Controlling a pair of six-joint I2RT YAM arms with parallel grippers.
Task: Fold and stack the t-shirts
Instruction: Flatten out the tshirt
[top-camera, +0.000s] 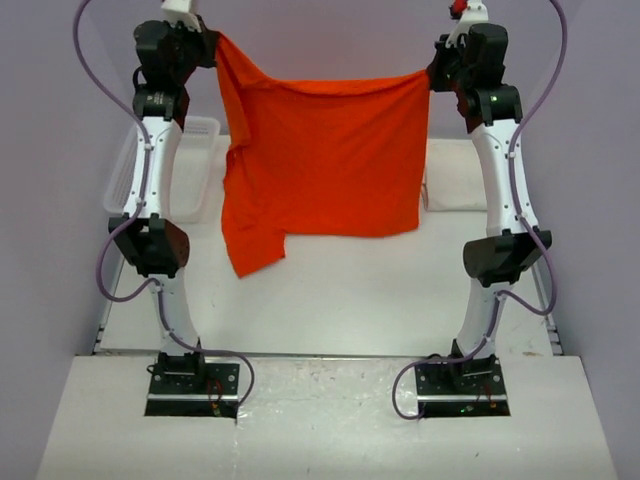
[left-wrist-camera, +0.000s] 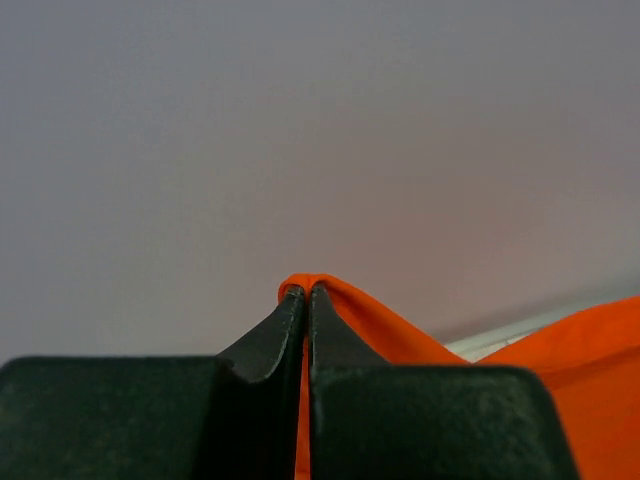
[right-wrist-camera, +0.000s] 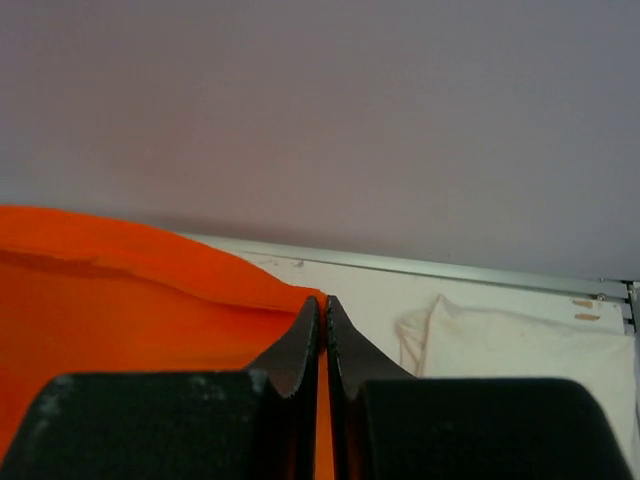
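Note:
The orange-red t-shirt (top-camera: 325, 160) hangs spread in the air between both raised arms, its lower edge trailing above the table. My left gripper (top-camera: 212, 45) is shut on its upper left corner, and the cloth (left-wrist-camera: 400, 335) folds over the fingertips. At the upper right corner my right gripper (top-camera: 435, 75) is shut on the cloth (right-wrist-camera: 130, 300). The cream-white t-shirt (top-camera: 455, 175) lies folded on the table at the far right, partly hidden behind the right arm; it also shows as a pale bundle (right-wrist-camera: 520, 345) in the right wrist view.
A white plastic lattice basket (top-camera: 195, 165) stands at the far left of the table, behind the left arm. The white table (top-camera: 350, 300) stretches below the hanging shirt. A plain wall backs the scene.

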